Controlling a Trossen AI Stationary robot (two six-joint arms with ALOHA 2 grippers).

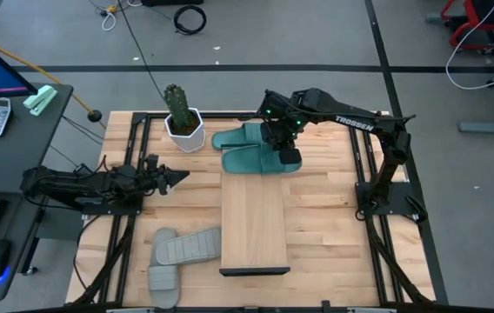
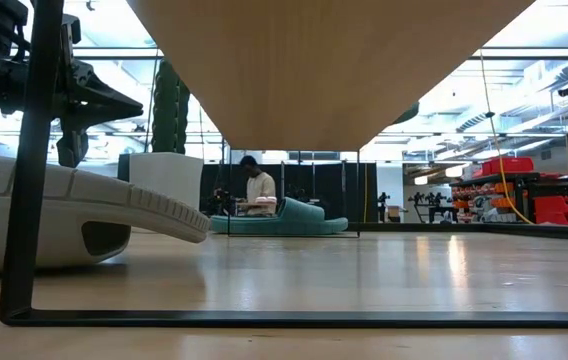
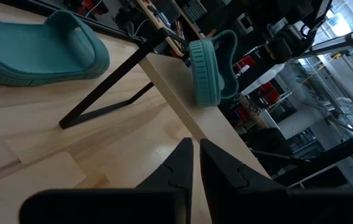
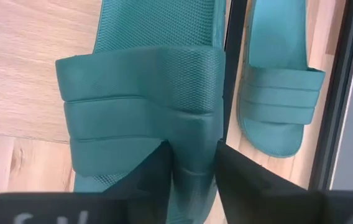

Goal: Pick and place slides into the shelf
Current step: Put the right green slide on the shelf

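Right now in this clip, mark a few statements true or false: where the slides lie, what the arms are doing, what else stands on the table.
1. One teal slide lies on the far end of the shelf. True.
2. Both grey slides are on the shelf. False: the grey slides lie on the tabletop beside it.
3. The right gripper straddles that teal slide's strap. True.
4. The left gripper holds a grey slide. False: it is shut and holds nothing.
5. A potted cactus stands near the second teal slide. True.
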